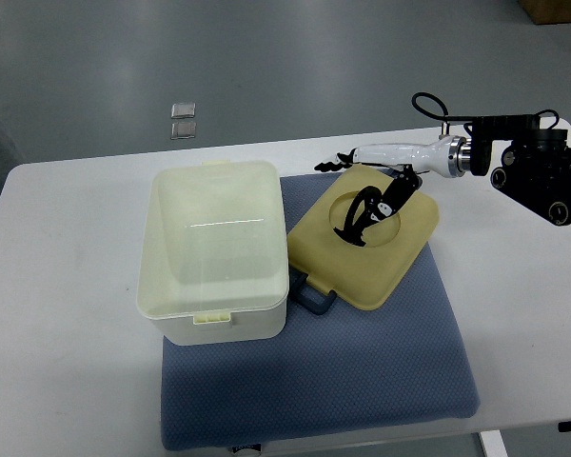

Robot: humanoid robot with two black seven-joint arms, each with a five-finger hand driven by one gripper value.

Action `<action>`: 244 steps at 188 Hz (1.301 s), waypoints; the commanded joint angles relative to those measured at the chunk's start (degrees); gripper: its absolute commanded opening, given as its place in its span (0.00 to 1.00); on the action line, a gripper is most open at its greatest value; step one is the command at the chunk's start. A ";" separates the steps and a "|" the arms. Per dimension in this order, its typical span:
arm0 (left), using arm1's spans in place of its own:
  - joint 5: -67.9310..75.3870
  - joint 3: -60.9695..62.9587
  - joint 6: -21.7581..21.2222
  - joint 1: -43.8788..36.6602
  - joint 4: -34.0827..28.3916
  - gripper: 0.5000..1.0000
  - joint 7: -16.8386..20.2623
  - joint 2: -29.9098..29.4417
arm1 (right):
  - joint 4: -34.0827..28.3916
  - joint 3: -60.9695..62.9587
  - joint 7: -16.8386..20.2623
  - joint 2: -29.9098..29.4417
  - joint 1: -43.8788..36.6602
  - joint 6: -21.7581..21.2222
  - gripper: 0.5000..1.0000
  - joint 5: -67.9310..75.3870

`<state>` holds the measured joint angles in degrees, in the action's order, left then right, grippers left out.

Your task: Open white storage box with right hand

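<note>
A white storage box [212, 249] stands open at the centre-left of the frame, its pale cream inside bare and its latch tab facing the lower edge. It rests partly on a blue-grey mat [362, 381] that covers the middle and lower part of a white table [67, 362]. Just to the right of the box, the cream-yellow lid [366, 238] lies tilted on the mat, turned at an angle, with a round recess in its upper face and a dark grey handle [312, 297] showing at its lower left corner, close to the box wall. The right arm comes in from the right edge in the upper right of the frame, with black joints and a white forearm, and ends in the right hand [376, 195] above the lid. Its dark, thin fingers [362, 217] point left over the lid; they look loosely spread, not closed around anything. On the grey floor beyond the table, in the upper left of the frame, lie two small pale squares [183, 120].
</note>
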<state>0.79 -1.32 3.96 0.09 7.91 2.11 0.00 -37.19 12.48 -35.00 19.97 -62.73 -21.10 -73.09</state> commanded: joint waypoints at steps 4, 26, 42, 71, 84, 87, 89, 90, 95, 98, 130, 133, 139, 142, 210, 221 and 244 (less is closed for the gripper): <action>0.00 0.00 0.00 0.00 0.00 1.00 0.00 0.00 | 0.28 3.78 0.00 0.07 0.07 -2.37 0.85 11.57; 0.00 0.00 0.00 0.00 0.00 1.00 0.00 0.00 | 0.89 5.80 0.00 -0.28 0.42 -2.37 0.85 24.13; 0.00 0.00 0.00 0.00 0.00 1.00 0.00 0.00 | 1.68 6.86 0.00 -0.90 1.39 -1.67 0.85 33.89; 0.00 0.00 0.00 0.00 0.00 1.00 0.00 0.00 | 3.18 7.21 0.00 -1.25 2.88 3.43 0.85 48.57; 0.00 0.00 0.00 0.00 0.00 1.00 0.00 0.00 | 3.53 7.12 0.00 -2.92 3.23 5.01 0.85 53.92; 0.00 0.00 0.00 0.00 0.00 1.00 0.00 0.00 | 3.70 7.12 0.00 -3.18 3.41 5.10 0.85 54.54; 0.00 0.00 0.00 0.00 0.00 1.00 0.00 0.00 | 3.88 7.12 0.00 -3.36 3.58 5.10 0.85 55.07; 0.00 0.00 0.00 0.00 0.00 1.00 0.00 0.00 | 3.88 7.12 0.00 -3.36 3.58 5.10 0.85 55.07; 0.00 0.00 0.00 0.00 0.00 1.00 0.00 0.00 | 4.32 7.21 0.00 -3.71 4.20 5.19 0.85 56.57; 0.00 0.00 0.00 0.00 0.00 1.00 0.00 0.00 | 4.58 7.21 0.00 -3.80 4.46 5.19 0.85 57.01; 0.00 0.00 0.00 0.00 0.00 1.00 0.00 0.00 | 9.41 7.12 5.38 -7.05 6.04 5.10 0.85 61.13; 0.00 0.00 0.00 0.00 0.00 1.00 0.00 0.00 | 9.59 7.12 5.73 -7.23 6.22 5.01 0.85 61.31; 0.00 0.00 0.00 0.00 0.00 1.00 0.00 0.00 | 10.12 7.21 6.17 -7.67 6.84 5.01 0.85 61.75; 0.00 0.00 0.00 0.00 0.00 1.00 0.00 0.00 | 10.38 7.30 6.43 -7.75 7.27 5.01 0.85 62.19; 0.00 0.00 0.00 0.00 0.00 1.00 0.00 0.00 | 10.73 7.21 6.79 -8.28 10.61 2.02 0.85 69.05; 0.00 0.00 0.00 0.00 0.00 1.00 0.00 0.00 | 10.74 7.30 6.79 -8.46 10.97 2.11 0.85 69.05; 0.00 0.00 0.00 0.00 0.00 1.00 0.00 0.00 | 10.91 7.39 6.00 -8.63 11.32 3.78 0.85 68.96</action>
<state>0.79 -1.32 3.96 0.09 7.91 2.11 0.00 -26.43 19.73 -28.29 11.47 -51.67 -18.69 -4.05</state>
